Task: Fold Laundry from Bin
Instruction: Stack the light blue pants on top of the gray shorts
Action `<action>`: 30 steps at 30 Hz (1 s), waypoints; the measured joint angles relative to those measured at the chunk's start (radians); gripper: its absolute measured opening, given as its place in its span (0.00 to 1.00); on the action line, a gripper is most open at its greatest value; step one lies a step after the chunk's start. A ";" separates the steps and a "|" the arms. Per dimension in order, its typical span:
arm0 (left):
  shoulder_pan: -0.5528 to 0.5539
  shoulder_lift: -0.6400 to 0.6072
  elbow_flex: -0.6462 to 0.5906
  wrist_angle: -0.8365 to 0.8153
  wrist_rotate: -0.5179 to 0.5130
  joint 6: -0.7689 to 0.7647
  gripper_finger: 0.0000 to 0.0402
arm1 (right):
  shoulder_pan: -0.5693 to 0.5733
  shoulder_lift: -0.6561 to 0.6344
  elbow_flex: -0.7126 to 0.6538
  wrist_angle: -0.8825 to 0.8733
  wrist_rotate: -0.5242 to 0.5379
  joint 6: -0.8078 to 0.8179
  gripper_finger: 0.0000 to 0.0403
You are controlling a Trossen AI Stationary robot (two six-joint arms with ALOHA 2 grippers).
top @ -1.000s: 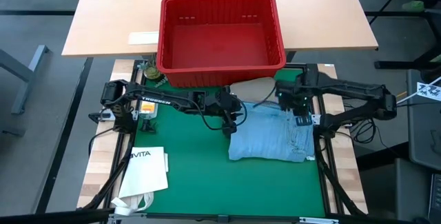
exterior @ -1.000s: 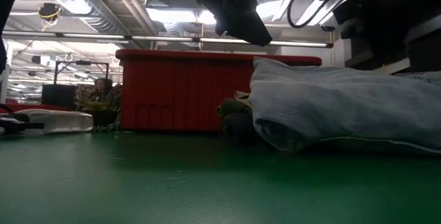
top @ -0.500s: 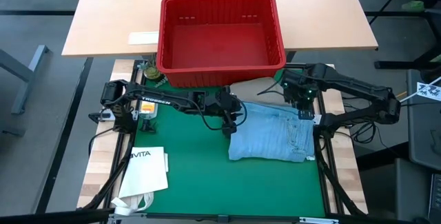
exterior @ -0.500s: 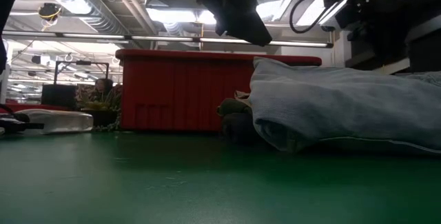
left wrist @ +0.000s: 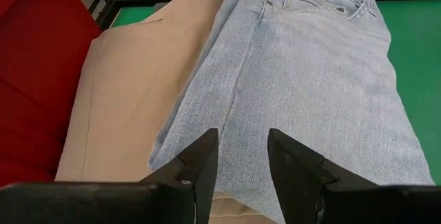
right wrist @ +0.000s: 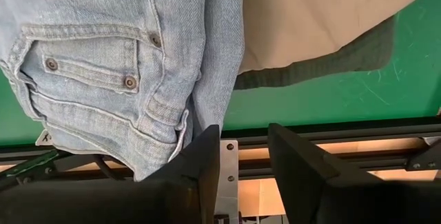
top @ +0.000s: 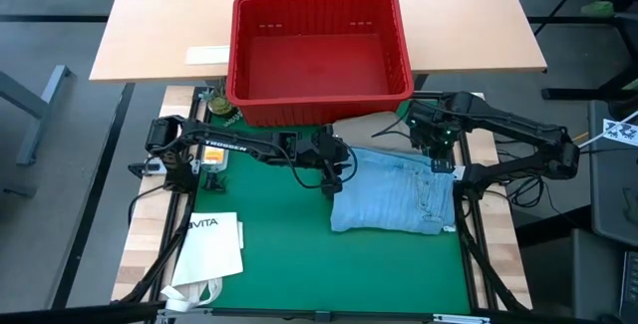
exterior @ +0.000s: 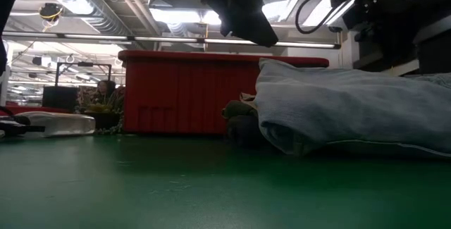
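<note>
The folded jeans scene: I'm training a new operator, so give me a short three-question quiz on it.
1. True or false: the red bin holds laundry.
2. Which garment lies on top: (a) the light blue jeans, (b) the khaki garment?
3. Fill in: the left gripper sits at the jeans' ____ edge as seen from above, its jaws open and empty.

Key: 1 false, the bin looks empty. 2 a, the jeans overlap the khaki garment. 3 left; the right gripper, also open and empty, is at the opposite edge.
</note>
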 joint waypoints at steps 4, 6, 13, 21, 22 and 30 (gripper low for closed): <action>0.000 0.000 0.000 0.000 0.000 0.000 0.31 | 0.000 0.000 0.000 -0.001 0.000 0.000 0.31; 0.000 0.000 0.000 0.000 0.000 0.000 0.31 | 0.000 0.000 0.000 -0.001 0.000 0.000 0.31; 0.000 0.000 0.000 0.000 0.000 0.000 0.31 | 0.000 0.000 0.000 0.035 0.018 0.000 0.31; 0.000 0.000 0.000 0.000 0.000 0.000 0.31 | 0.000 0.000 0.000 0.038 -0.010 0.001 0.48; 0.000 0.000 0.000 0.000 0.000 0.000 0.31 | 0.000 0.000 0.000 0.032 -0.022 0.000 0.53; 0.000 0.000 0.000 0.000 0.000 0.000 0.31 | 0.000 0.000 -0.040 0.033 -0.098 -0.026 0.89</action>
